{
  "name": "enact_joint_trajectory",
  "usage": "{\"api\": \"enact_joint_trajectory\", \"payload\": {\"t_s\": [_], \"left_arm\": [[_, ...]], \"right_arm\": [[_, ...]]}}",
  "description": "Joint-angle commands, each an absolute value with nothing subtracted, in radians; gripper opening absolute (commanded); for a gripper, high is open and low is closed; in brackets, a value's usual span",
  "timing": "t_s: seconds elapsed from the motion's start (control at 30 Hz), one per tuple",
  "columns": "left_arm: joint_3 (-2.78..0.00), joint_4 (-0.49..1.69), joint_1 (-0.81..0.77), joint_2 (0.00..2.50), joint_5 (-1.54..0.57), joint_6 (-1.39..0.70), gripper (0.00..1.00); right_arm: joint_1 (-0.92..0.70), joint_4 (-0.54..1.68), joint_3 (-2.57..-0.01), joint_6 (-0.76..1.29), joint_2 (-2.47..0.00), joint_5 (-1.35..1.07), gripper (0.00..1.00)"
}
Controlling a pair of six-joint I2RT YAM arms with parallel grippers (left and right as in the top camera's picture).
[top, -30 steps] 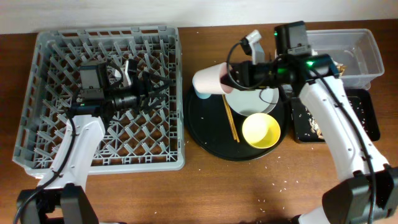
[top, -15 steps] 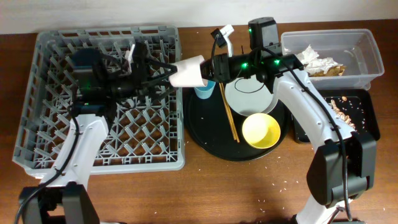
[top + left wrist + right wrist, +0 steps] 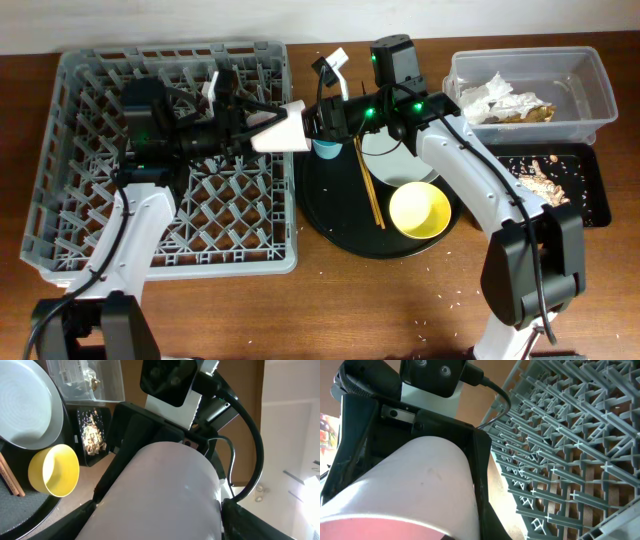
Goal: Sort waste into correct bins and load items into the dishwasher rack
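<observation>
Handing over: right end effector (image 3: 312, 118) pinches the pink cup (image 3: 285, 133), left end effector (image 3: 252, 128) straddles it, can't tell if clamped, so left should clamp next.

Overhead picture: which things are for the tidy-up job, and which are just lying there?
For the job: pink cup, blue cup, yellow bowl, white plate, chopsticks, napkins, food scraps, clear tub, black bin tray, rack.
Just lying there: round black tray, table.
</observation>
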State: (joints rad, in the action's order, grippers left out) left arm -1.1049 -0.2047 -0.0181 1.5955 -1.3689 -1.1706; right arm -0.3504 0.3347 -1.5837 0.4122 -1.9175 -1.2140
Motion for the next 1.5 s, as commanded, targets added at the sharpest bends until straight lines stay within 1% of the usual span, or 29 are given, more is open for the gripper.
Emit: {"api": "enact_joint_trajectory", "payload": {"t_s": [0.0, 0.03, 0.07, 0.1, 0.13, 0.17, 0.27, 0.3, 0.37, 0.43, 0.47, 0.53, 0.57, 0.6, 0.63, 0.7, 0.73, 0.8, 0.83, 0.9, 1.0, 1.07, 1.13, 1.27, 1.33, 1.37, 1.4, 1.43, 1.47], "left_arm": [[-1.114, -0.186, -0.023, 1.588, -1.372, -1.159, 0.60], [-1.114, -0.186, -0.023, 1.588, -1.372, -1.158, 0.51], [-1.114, -0.186, -0.023, 1.588, -1.372, -1.158, 0.46], [-1.114, -0.186, -0.023, 1.588, -1.372, -1.158, 0.42], [-1.114, -0.187, -0.023, 1.589, -1.372, -1.158, 0.40], [-1.114, -0.192, -0.023, 1.588, -1.371, -1.158, 0.40], [-1.114, -0.437, 0.020, 1.587, -1.392, -1.159, 0.40], [-1.115, -0.494, 0.044, 1.587, -1.396, -1.172, 0.39], [-1.116, -0.516, 0.086, 1.587, -1.391, -1.172, 0.39], [-1.116, -0.499, 0.117, 1.588, -1.369, -1.130, 0.35], [-1.116, -0.461, 0.121, 1.588, -1.335, -1.095, 0.35], [-1.116, -0.176, 0.121, 1.588, -1.098, -0.912, 0.35], [-1.116, -0.112, 0.121, 1.588, -1.032, -0.871, 0.35], [-1.116, -0.053, 0.121, 1.588, -0.955, -0.825, 0.34], [-1.126, 0.053, 0.121, 1.588, -0.887, -0.763, 0.35], [-1.185, 0.235, 0.120, 1.588, -0.838, -0.644, 0.35], [-1.269, 0.440, 0.104, 1.588, -0.749, -0.520, 0.35], [-1.442, 0.778, 0.020, 1.588, -0.473, -0.355, 0.35], [-1.512, 0.902, -0.038, 1.588, -0.333, -0.315, 0.35], [-1.564, 1.053, -0.149, 1.588, -0.119, -0.308, 0.35], [-1.551, 1.172, -0.287, 1.617, 0.021, -0.313, 0.35], [-1.551, 1.211, -0.323, 1.650, 0.086, -0.332, 0.35], [-1.551, 1.232, -0.347, 1.722, 0.082, -0.332, 0.35], [-1.551, 1.240, -0.374, 1.814, 0.064, -0.331, 0.35], [-1.551, 1.239, -0.385, 1.851, 0.064, -0.332, 0.37], [-1.551, 1.240, -0.385, 1.872, 0.064, -0.332, 0.56], [-1.551, 1.241, -0.385, 1.891, 0.064, -0.332, 0.67], [-1.551, 1.243, -0.385, 1.901, 0.064, -0.332, 0.74], [-1.551, 1.240, -0.385, 1.905, 0.064, -0.332, 0.81]], "right_arm": [[-0.374, 0.332, -1.584, 0.402, -1.927, -1.170, 0.04], [-0.374, 0.332, -1.584, 0.402, -1.927, -1.170, 0.19], [-0.374, 0.332, -1.584, 0.402, -1.927, -1.169, 0.34], [-0.374, 0.332, -1.584, 0.402, -1.927, -1.169, 0.42], [-0.371, 0.332, -1.584, 0.402, -1.927, -1.169, 0.53], [-0.363, 0.333, -1.584, 0.402, -1.927, -1.170, 0.58], [-0.285, 0.381, -1.584, 0.397, -1.927, -1.167, 0.67], [-0.237, 0.422, -1.584, 0.373, -1.927, -1.155, 0.68], [-0.165, 0.516, -1.584, 0.317, -1.927, -1.084, 0.72], [-0.089, 0.650, -1.584, 0.228, -1.927, -0.966, 0.75], [-0.068, 0.696, -1.584, 0.194, -1.925, -0.931, 0.75], [-0.044, 0.765, -1.585, 0.143, -1.900, -0.904, 0.78], [-0.044, 0.781, -1.585, 0.129, -1.886, -0.884, 0.79], [-0.046, 0.805, -1.586, 0.111, -1.862, -0.844, 0.83], [-0.046, 0.844, -1.592, 0.099, -1.828, -0.776, 0.99], [-0.045, 0.913, -1.608, 0.066, -1.770, -0.649, 0.98], [-0.045, 0.965, -1.621, 0.059, -1.723, -0.534, 0.98], [-0.045, 1.011, -1.623, 0.059, -1.671, -0.384, 0.98], [-0.045, 1.024, -1.623, 0.059, -1.661, -0.344, 0.98], [-0.045, 1.042, -1.622, 0.059, -1.663, -0.335, 0.99], [-0.045, 1.060, -1.622, 0.056, -1.664, -0.335, 0.99], [-0.045, 1.065, -1.622, 0.056, -1.664, -0.335, 0.99], [-0.046, 1.071, -1.621, 0.056, -1.664, -0.335, 1.00], [-0.046, 1.082, -1.621, 0.056, -1.664, -0.335, 0.96], [-0.046, 1.082, -1.621, 0.056, -1.664, -0.335, 0.96], [-0.047, 1.082, -1.621, 0.056, -1.665, -0.336, 0.96], [-0.054, 1.081, -1.621, 0.056, -1.669, -0.336, 0.96], [-0.074, 1.076, -1.621, 0.056, -1.676, -0.336, 0.96], [-0.099, 1.068, -1.621, 0.060, -1.687, -0.336, 0.91]]}}
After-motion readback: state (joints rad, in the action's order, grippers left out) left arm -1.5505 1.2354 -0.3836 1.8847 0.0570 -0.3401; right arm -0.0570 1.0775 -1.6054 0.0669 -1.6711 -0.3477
